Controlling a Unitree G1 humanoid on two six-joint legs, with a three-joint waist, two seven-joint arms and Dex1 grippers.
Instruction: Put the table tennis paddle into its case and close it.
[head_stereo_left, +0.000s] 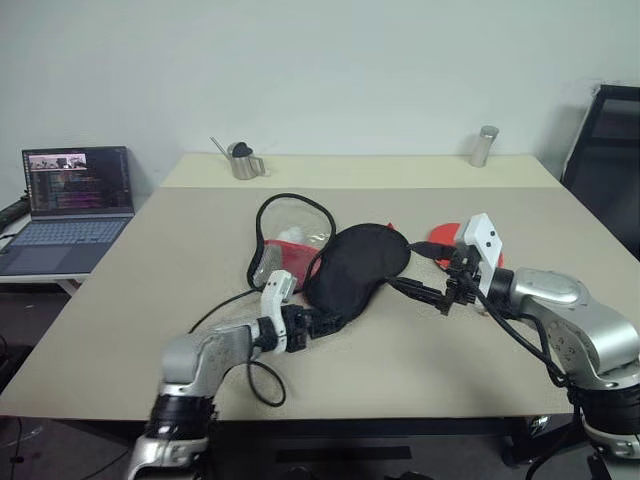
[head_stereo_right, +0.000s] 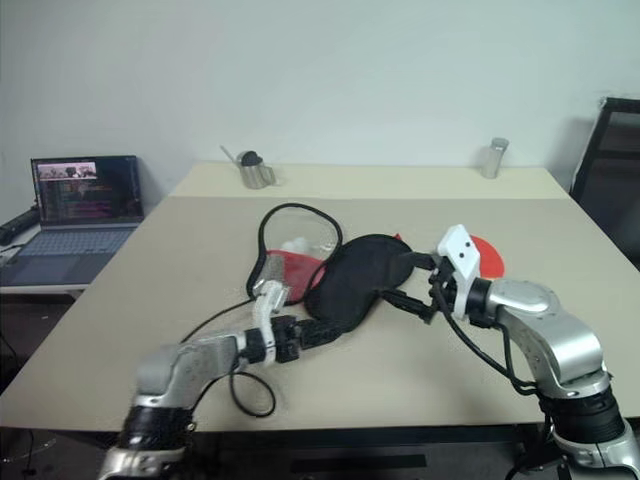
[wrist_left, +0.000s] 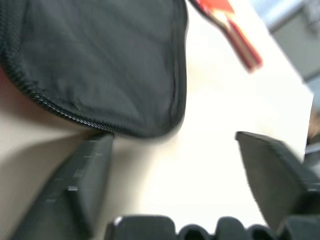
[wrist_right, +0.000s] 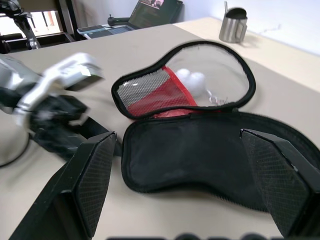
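The case (head_stereo_left: 355, 264) lies unzipped and spread open near the middle of the table (head_stereo_left: 140, 300), its black half toward the robot and its other half, with a clear window, a black mesh pocket and red lining, folded out on the far left side of it. Inside that far half, behind the clear window, sit what look like small white balls (wrist_right: 192, 79). The table tennis paddle (head_stereo_left: 455, 243) rests flat on the table just to the right of the case, outside it, its red face mostly hidden behind the right arm. The left gripper (head_stereo_left: 325, 318) sits low at the case's near left edge, its two black fingers spread apart with nothing between them, just beside the zipped rim. The right gripper (head_stereo_left: 428, 288) hangs just off the case's right end, jaws wide and empty. Beyond the case, at the table's far edge, stand a metal cup (head_stereo_left: 243, 161) and a metal cylinder (head_stereo_left: 483, 146); a laptop (head_stereo_left: 70, 205) sits on a side desk well to the left of the case.
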